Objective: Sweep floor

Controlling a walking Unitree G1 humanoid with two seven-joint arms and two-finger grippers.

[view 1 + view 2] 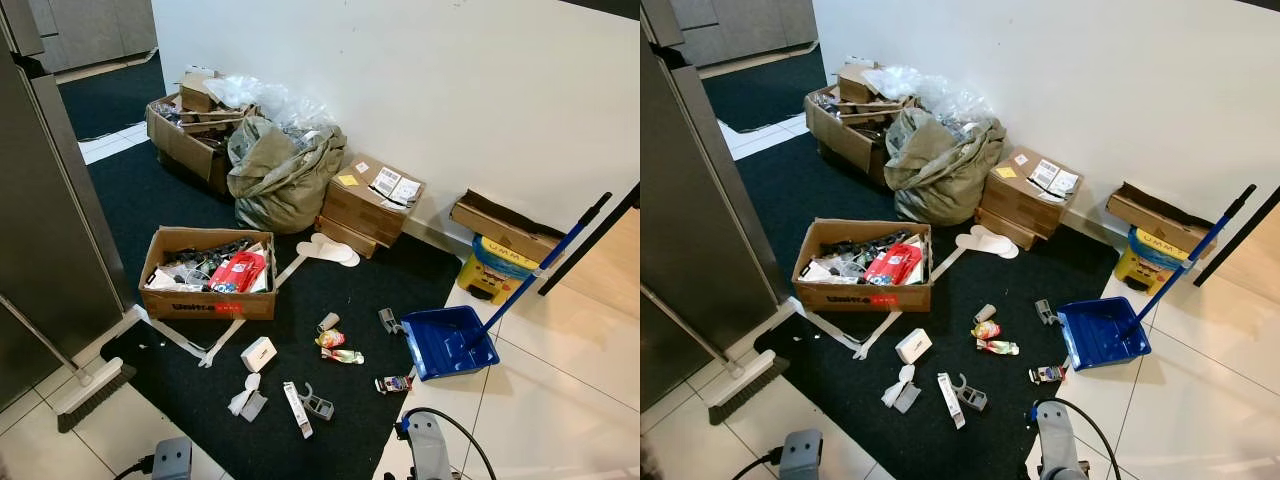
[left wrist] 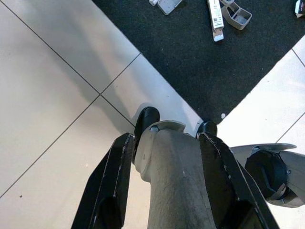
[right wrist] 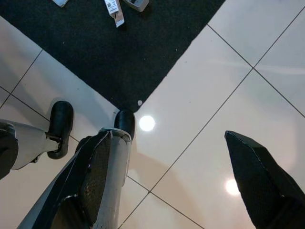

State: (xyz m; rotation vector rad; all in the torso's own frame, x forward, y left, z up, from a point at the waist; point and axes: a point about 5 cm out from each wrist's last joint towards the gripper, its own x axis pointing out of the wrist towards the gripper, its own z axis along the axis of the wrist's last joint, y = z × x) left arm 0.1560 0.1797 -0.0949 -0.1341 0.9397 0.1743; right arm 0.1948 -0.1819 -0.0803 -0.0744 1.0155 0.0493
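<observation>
A broom [image 1: 90, 385] with a white head and dark bristles rests on the tiles at the left, its handle leaning on the grey cabinet. A blue dustpan [image 1: 445, 340] with a long blue handle sits at the dark carpet's right edge. Litter lies on the carpet [image 1: 150, 200]: a white box [image 1: 258, 353], wrappers [image 1: 338, 347], a crumpled tissue [image 1: 245, 398], a white strip pack [image 1: 297, 408], a grey clip [image 1: 318, 405] and a small can [image 1: 393, 384]. Both arms hang low. My left gripper [image 2: 171, 191] and right gripper [image 3: 176, 191] are open, holding nothing, over the tiles near my feet.
An open cardboard box [image 1: 208, 300] of odds and ends stands on the carpet. Behind it are a stuffed olive sack [image 1: 280, 180], more cardboard boxes [image 1: 370, 205] and a yellow container [image 1: 490, 275] along the white wall. A tall grey cabinet [image 1: 40, 220] bounds the left.
</observation>
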